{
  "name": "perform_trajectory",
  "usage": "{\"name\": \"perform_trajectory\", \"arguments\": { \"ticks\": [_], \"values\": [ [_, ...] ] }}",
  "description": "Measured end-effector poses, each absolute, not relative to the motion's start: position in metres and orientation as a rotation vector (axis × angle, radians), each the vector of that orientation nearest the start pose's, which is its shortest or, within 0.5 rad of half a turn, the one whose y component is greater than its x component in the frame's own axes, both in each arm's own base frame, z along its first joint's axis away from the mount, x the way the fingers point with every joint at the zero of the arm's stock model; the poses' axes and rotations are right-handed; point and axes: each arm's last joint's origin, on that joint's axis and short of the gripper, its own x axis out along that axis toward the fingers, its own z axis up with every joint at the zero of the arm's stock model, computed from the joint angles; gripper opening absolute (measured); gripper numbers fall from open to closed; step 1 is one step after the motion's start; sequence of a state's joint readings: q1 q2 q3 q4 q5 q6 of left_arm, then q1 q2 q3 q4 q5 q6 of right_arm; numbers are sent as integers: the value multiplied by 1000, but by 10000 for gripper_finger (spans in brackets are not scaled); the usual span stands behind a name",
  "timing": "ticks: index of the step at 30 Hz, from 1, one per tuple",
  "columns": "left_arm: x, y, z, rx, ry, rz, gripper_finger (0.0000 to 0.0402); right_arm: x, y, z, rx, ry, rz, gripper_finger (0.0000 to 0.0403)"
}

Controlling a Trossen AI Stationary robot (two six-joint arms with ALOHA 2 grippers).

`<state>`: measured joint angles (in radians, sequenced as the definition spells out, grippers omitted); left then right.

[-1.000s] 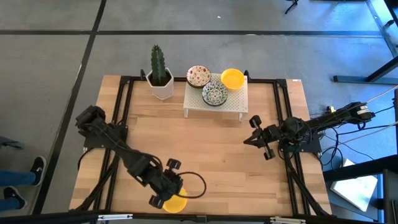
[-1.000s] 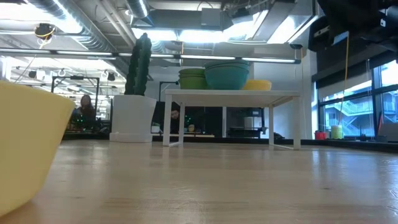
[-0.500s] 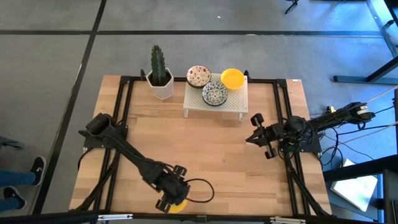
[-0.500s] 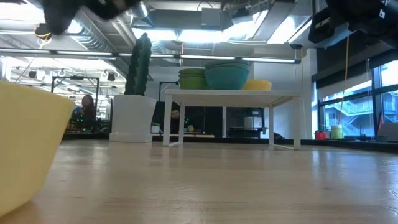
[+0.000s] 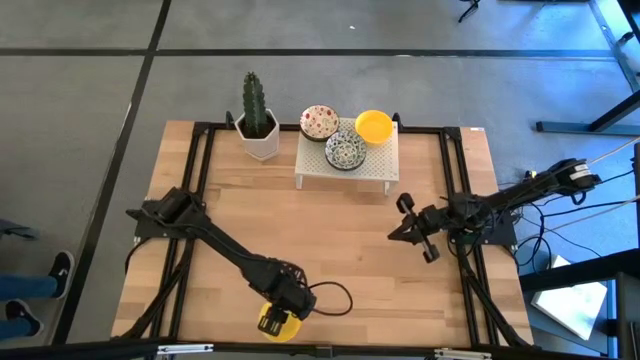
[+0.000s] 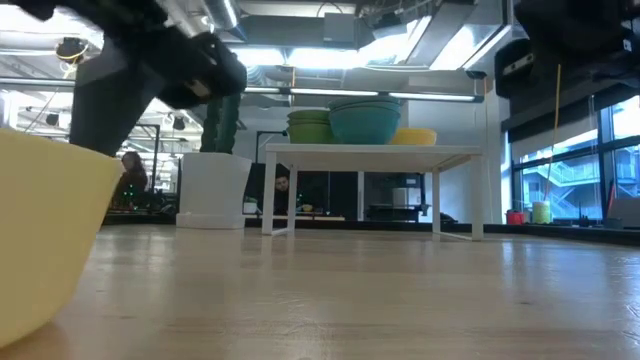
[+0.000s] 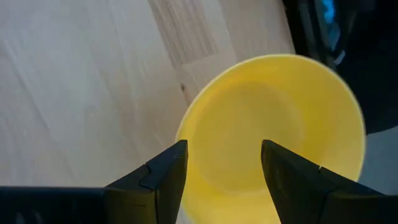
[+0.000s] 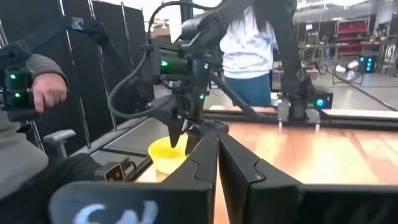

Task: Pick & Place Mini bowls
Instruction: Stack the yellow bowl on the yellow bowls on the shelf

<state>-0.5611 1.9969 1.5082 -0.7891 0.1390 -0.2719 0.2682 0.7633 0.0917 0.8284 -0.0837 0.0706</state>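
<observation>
Plain yellow mini bowl (image 7: 273, 124), round, shallow, left jaws spread above, right jaws closed.

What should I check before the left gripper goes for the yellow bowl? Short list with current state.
1. Left gripper open: ok, fingers spread.
2. Left gripper lined up over the yellow bowl: ok, one finger sits above the bowl's inside, the other at its rim in the left wrist view.
3. Bowl upright on the table: ok, at the near edge.
4. A finger on each side of the bowl wall for a pinch: cannot tell from these views.
5. Right gripper out of the way: ok, shut, holding nothing, over the table's right side.
6. Rack room: three bowls already on it; free space cannot tell.
</observation>
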Motion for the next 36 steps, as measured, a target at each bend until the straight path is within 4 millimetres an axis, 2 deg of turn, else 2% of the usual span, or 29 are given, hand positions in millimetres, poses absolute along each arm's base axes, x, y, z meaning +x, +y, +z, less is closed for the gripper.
{"name": "perform_trajectory", "arguments": {
  "ticks": [7, 13, 17, 23, 26, 30, 36],
  "values": [
    [341, -217, 183, 85, 1319, -376, 198, 149, 47, 193, 104, -128, 372, 17],
    [336, -222, 193, 28, 1319, -408, 198, 149, 49, 193, 111, -123, 388, 17],
    [334, -228, 207, 26, 1344, -434, 198, 149, 50, 193, 113, -123, 380, 16],
    [336, -220, 227, 240, 1320, -340, 198, 148, 52, 193, 123, -123, 363, 16],
    [337, -217, 230, 331, 1291, -310, 198, 147, 53, 193, 125, -123, 356, 16],
    [335, -215, 226, 354, 1292, -286, 197, 147, 55, 193, 127, -122, 369, 16],
    [334, -200, 200, 324, 1403, -335, 165, 147, 55, 193, 119, -123, 356, 16]
  ]
}}
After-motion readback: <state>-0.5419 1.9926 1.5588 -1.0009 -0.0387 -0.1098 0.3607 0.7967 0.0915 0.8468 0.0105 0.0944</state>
